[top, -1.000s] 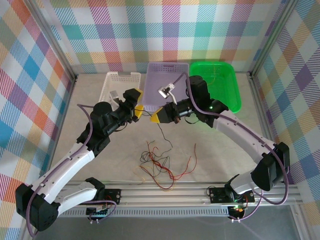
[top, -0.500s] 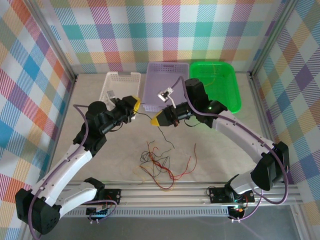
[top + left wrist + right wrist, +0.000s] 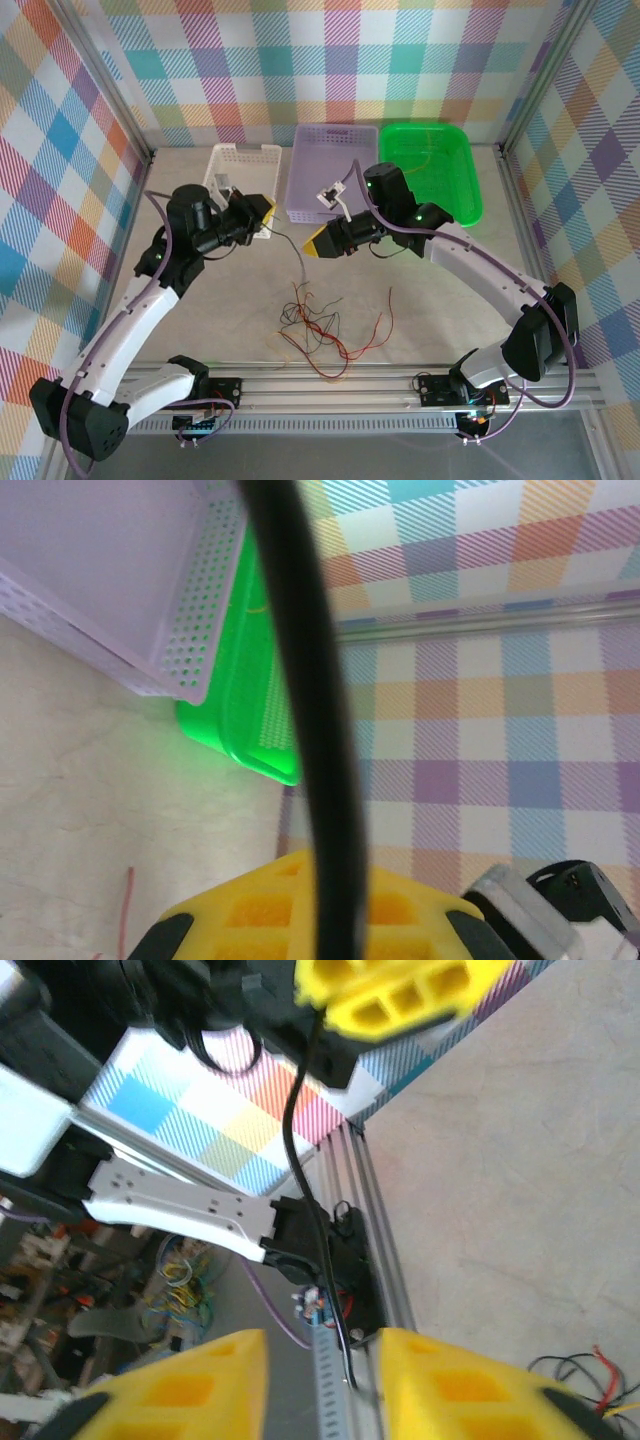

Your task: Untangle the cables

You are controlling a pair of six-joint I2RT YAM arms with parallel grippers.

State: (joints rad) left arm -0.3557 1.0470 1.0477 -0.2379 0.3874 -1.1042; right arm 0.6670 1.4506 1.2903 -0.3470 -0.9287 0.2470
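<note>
A white basket point(image 3: 222, 160) stands at the far left of the tabletop point(image 3: 440, 300). Just in front of it, the left pincer point(image 3: 260, 213) is raised and clamped on a black cable point(image 3: 290, 248). In the right wrist view this strand hangs straight down from the closed yellow tips. From there it sags to the right and drops toward the tangle of cables point(image 3: 318, 335), a loose knot of red, yellow and dark wires on the tabletop near the arm bases, between the two arms.

A purple basket point(image 3: 305, 190) sits behind the gap between the arms. The right pincer point(image 3: 316, 241) hovers just beside the strand. Its own camera shows the jaws apart, with the black cable running through the gap and neither pad clearly touching it. A green basket point(image 3: 455, 195) stands farthest right.

The step in hand looks like drawing one black wire out of the knot, with its lower end hanging free above the others. Most of the task remains. Next, the left pincer probably needs to carry the free strand to the white basket.
</note>
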